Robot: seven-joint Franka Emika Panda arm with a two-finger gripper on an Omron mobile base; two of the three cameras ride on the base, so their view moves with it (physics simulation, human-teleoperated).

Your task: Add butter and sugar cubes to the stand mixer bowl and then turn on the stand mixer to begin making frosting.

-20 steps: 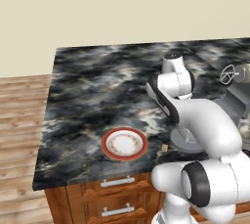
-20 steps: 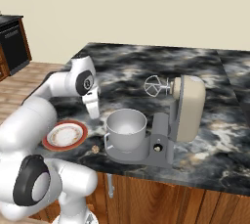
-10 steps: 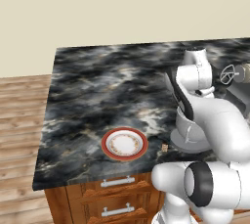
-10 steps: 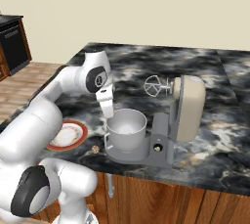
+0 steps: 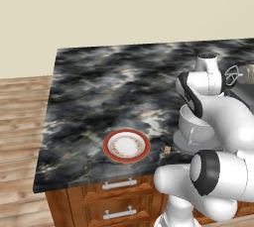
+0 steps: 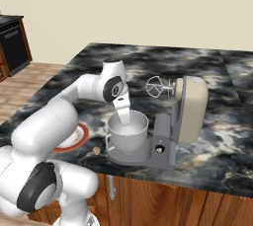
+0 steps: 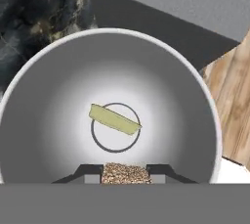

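Now, step: my hand clamps a sugar cube above the bowl; butter inside.
Next: I should release it.

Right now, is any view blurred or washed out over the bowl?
Hand view: sharp; the stand mixer bowl brightens to soft glare at its floor, yet the butter and the sugar cube in the gripper stay clear. Right base view: crisp, evenly lit. Left base view: the arm covers much of the bowl.
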